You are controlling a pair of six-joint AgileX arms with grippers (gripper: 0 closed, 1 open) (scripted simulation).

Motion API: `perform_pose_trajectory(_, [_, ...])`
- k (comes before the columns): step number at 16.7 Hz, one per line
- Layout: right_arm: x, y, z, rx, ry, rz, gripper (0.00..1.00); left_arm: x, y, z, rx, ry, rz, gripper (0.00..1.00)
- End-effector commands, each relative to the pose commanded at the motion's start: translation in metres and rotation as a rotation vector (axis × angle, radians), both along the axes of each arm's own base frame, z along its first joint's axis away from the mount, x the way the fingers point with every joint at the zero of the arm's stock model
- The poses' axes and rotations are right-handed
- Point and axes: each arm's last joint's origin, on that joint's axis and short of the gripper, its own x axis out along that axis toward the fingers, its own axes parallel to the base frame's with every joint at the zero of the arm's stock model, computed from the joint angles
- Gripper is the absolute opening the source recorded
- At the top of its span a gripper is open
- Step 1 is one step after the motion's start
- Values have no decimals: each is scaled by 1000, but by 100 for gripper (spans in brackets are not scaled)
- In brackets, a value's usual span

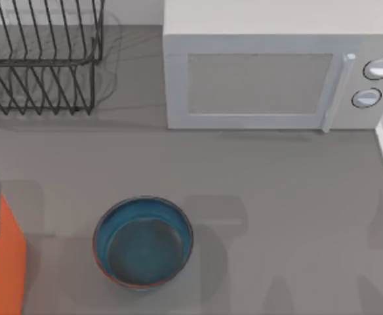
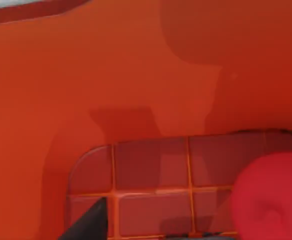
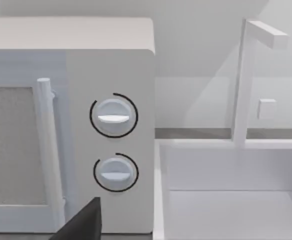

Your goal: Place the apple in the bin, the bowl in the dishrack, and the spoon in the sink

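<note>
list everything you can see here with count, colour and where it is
bowl: 1, blue inside with a greyish bottom and orange-red edge, upright on the table near the front, left of centre
bin: 1, orange with a silvery-white rim, at the table's left edge; the left wrist view looks down into its orange inside with a gridded floor
apple: 1, red, inside the bin, in the left wrist view
dishrack: 1, black wire, back left of the table
microwave: 1, white with two round dials, at the back, centre to right, door closed
sink: 1, white, right of the microwave, with a white faucet
table: 1, grey
left hand: dark fingertip over the bin
right hand: dark fingertip facing the microwave
</note>
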Motion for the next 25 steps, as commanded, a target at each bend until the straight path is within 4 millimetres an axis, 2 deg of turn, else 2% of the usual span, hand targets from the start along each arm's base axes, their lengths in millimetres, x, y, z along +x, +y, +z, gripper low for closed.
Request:
perform_pose_trajectory(5, [0,0,0,0,0,0,100,-32,-2,-22,-37,-468,-39,100])
perform_pose_trajectory(8, [0,0,0,0,0,0,100,-40,-3,-33,-58,-732,-68,100])
perform_pose_trajectory(11, [0,0,0,0,0,0,100,-43,-4,-41,-74,-895,-89,100])
perform_pose_trajectory(19, [0,0,0,0,0,0,100,-44,-5,-41,-83,-925,-94,100])
perform_pose_trajectory(22, [0,0,0,0,0,0,100,-43,-10,-23,-156,-847,-115,100])
perform_pose_trajectory(25, [0,0,0,0,0,0,100,-36,-21,9,-265,-691,-142,100])
